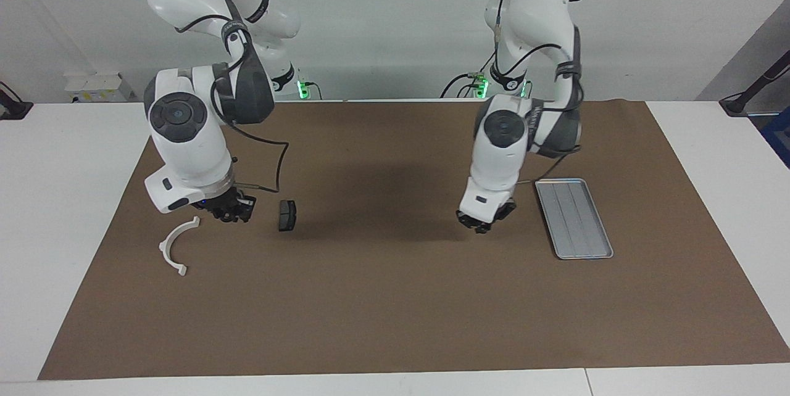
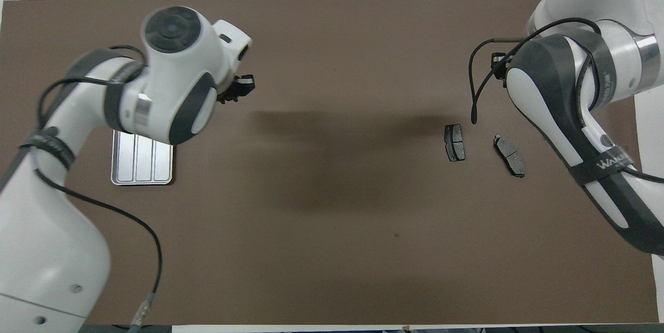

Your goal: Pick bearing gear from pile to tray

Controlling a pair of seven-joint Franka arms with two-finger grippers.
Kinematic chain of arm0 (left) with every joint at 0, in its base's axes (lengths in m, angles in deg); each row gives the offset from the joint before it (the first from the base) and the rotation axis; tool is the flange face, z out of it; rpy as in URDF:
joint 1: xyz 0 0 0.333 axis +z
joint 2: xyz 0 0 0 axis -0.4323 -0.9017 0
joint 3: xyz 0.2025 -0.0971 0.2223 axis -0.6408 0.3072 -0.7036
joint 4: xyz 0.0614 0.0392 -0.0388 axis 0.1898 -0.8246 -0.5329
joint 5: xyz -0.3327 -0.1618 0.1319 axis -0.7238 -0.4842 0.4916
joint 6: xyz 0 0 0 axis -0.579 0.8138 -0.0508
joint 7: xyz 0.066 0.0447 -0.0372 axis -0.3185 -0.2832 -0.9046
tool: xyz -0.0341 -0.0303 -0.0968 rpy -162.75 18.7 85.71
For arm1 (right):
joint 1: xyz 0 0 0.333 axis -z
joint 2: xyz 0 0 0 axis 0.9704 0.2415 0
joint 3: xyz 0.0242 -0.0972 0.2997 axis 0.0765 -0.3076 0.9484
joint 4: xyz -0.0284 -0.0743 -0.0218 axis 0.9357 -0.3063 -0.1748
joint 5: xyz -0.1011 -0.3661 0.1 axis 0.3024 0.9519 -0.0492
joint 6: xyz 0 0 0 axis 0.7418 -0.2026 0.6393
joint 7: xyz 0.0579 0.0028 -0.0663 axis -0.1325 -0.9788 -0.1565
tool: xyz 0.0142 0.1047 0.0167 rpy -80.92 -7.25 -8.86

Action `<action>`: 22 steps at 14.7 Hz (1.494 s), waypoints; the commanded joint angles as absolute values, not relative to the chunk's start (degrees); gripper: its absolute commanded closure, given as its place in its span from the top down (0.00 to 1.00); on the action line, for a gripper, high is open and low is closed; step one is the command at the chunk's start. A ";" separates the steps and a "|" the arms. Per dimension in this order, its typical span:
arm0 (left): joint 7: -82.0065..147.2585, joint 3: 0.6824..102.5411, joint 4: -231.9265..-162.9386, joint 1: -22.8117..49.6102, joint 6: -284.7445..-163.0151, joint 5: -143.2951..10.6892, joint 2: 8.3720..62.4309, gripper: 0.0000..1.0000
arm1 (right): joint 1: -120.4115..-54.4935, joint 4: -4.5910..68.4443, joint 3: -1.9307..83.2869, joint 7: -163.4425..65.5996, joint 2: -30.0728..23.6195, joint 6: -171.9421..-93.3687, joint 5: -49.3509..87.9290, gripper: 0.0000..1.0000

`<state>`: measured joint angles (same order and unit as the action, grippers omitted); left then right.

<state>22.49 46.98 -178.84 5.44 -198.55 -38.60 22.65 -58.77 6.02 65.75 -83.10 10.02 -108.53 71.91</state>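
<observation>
The pile lies at the right arm's end of the mat: a white half-ring and two dark grey brake pads. The overhead view shows two brake pads, one beside the other; the right arm hides the half-ring there. No small round pieces show. My right gripper hangs high between the half-ring and the pads. The silver tray lies at the left arm's end, partly under the left arm in the overhead view. My left gripper hangs beside the tray and shows in the overhead view.
A brown mat covers most of the white table. The cables of both arms hang near the grippers.
</observation>
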 commanded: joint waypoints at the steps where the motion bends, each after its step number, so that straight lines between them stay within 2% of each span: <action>1: 38.17 47.79 -182.01 15.38 -192.04 -41.96 29.02 0.00 | -62.65 5.52 66.44 -91.77 9.91 -106.81 69.83 0.00; 3: 46.98 47.79 -186.90 19.53 -191.84 -42.13 31.30 0.00 | -66.43 5.52 66.79 -102.82 9.91 -107.78 67.65 0.00; 4: 49.80 47.71 -192.76 21.12 -193.67 -42.13 33.75 0.00 | -68.62 5.43 66.79 -109.59 9.91 -109.09 66.33 0.00; 6: 50.53 47.71 -204.02 21.22 -204.18 -42.22 37.62 0.00 | -75.03 5.52 66.79 -123.30 10.08 -112.77 65.00 0.00; 8: 50.53 47.71 -210.12 21.31 -209.06 -42.22 39.57 0.00 | -80.83 5.52 66.70 -134.91 12.18 -117.77 65.00 0.00; 10: 51.23 47.62 -212.33 22.01 -209.24 -42.22 40.80 0.00 | -84.01 6.13 66.70 -141.53 13.42 -121.92 65.17 0.00; 12: 52.80 47.71 -213.12 23.50 -209.33 -42.31 41.07 0.00 | -89.27 5.87 65.83 -146.80 17.01 -122.54 66.48 0.00; 15: 53.96 47.70 -215.49 24.99 -212.39 -42.22 41.68 0.00 | -93.68 5.87 64.59 -154.20 22.29 -129.12 71.58 0.00; 18: 53.96 47.71 -216.73 25.18 -214.69 -42.22 41.51 0.00 | -93.87 6.83 63.89 -154.74 23.97 -133.78 73.25 0.00; 22: 53.96 47.62 -218.65 25.26 -218.54 -42.22 40.72 0.00 | -91.94 12.18 63.80 -154.65 23.71 -138.97 75.10 0.00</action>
